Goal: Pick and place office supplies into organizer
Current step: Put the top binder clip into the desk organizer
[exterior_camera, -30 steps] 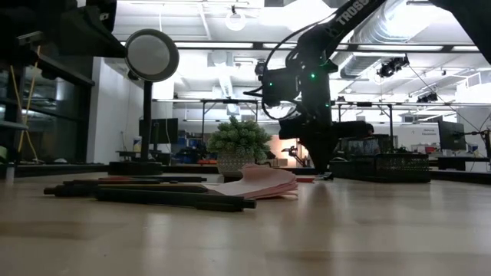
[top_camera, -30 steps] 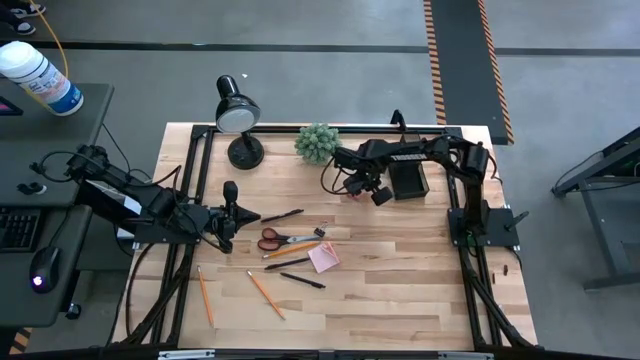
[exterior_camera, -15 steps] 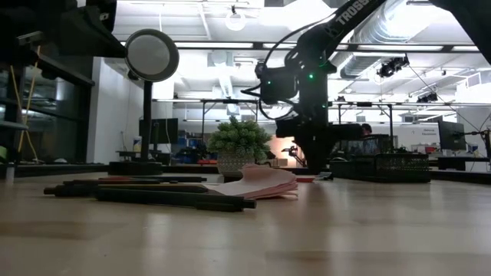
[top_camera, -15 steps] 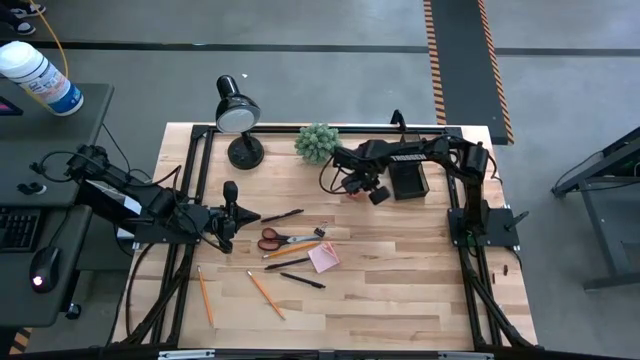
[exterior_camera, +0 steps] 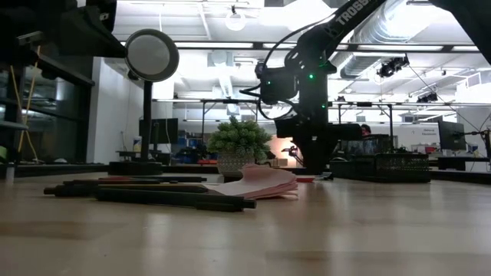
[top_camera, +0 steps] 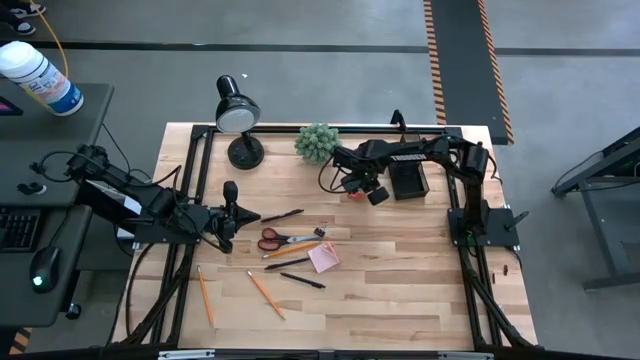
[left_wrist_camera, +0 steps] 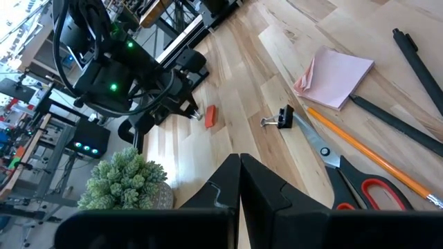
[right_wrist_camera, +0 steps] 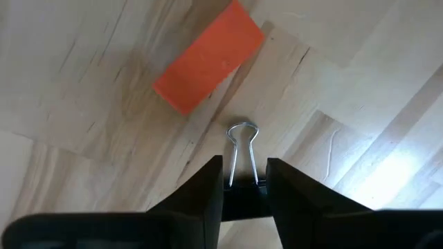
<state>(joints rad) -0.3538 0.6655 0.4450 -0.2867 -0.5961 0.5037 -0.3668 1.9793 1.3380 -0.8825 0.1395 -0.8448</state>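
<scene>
Right gripper: its two dark fingers sit on either side of a small binder clip, low over the table just beside the organizer. The clip is between them, but I cannot tell if they pinch it tight or are letting go.
Red piece: a small orange-red block lies flat on the wood just past the clip, not touching it.
Left gripper: fingers pressed together, holding nothing, waiting at the left side of the table.
Left to do: nearly all, I think. The scissors, the pink sticky-note pad, the pencils and the pens lie loose in the middle of the table, well apart from the organizer. Another black clip lies near the pad.
Done: I cannot see inside the organizer, so I cannot say what is in it.
Change from a second ago: the right arm has hardly moved in the high view, still beside the organizer. The loose things have not moved.
</scene>
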